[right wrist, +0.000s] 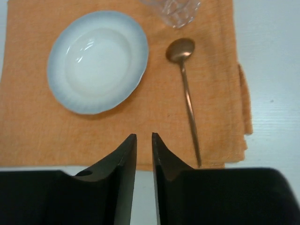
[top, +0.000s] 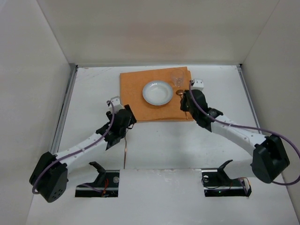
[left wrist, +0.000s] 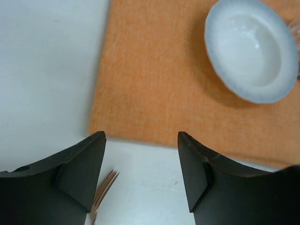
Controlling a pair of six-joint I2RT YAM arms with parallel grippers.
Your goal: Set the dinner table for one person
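One large matte white dinner table (top: 154, 140) fills the overhead view, bounded by metal rails (top: 65, 108) at its left and right sides and by plain white walls (top: 154, 28). An orange cloth (top: 133, 91) lies flat on the table in the upper centre of the frame. The left arm (top: 84, 147) reaches in from the lower left and the right arm (top: 234, 131) from the lower right. The left gripper (left wrist: 140, 140) hovers over the cloth's lower left corner with its jaws spread wide and nothing between them. The right gripper (right wrist: 144, 137) hangs at the cloth's lower right edge, its fingers drawn almost together with only a slim gap, holding nothing. A white plate (top: 157, 93) sits on the cloth, slightly right of its centre. A clear glass (top: 178, 78) stands at the cloth's upper right, just beside the plate. A copper-coloured spoon (right wrist: 187, 93) lies on the cloth to the right of the plate and apart from it, bowl toward the glass. A matching fork (left wrist: 104, 187) lies on bare table below the cloth's lower left corner, tines toward the cloth, not touching it.
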